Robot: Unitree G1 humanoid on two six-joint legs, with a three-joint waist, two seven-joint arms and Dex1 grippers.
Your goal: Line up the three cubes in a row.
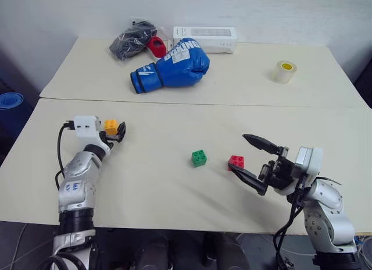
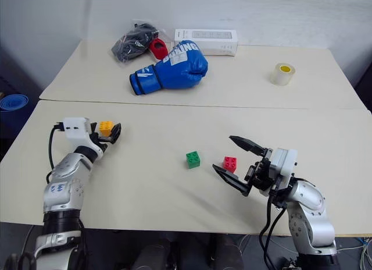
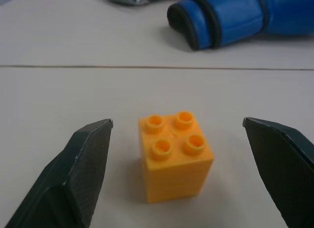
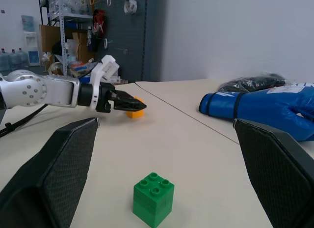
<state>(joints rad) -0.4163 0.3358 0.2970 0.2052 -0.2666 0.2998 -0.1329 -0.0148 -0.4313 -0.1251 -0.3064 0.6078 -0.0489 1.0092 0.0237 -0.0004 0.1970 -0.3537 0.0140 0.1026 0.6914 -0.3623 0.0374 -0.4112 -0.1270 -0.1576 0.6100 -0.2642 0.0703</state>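
Now, step in hand: we are judging that we are fetching the outlying cube, the one that sits far from the other two.
Orange cube: we are seeing the small orange-yellow plastic toy-brick cube with studs on top (image 3: 174, 156) standing upright on the pale beige bench (image 1: 174, 200), at its left side, well apart from the other two cubes.
Left tool: we are holding the left tool (image 3: 176, 184) released, its two black fingers (image 3: 78, 174) spread wide on either side of the orange cube and not touching it.
Green cube: we are finding the small green studded plastic cube (image 1: 199, 158) near the middle of the bench, studs up.
Red cube: we are finding the small red studded plastic cube (image 1: 236, 162) just beside the green one, on its right, with a small gap between them.
Right tool: we are keeping the right tool (image 1: 256, 162) released too, fingers gaping, close to the red cube's right side and holding nothing.
Row so far: we are reading green and red as roughly side by side already, so the orange one is what is missing.
Next move: we are expecting to need the left fingers clenched squarely on the orange cube's flat sides, then a carry to the right to set it down left of the green cube, on the same line.
Care: we are thinking an off-centre pinch could twist the cube.
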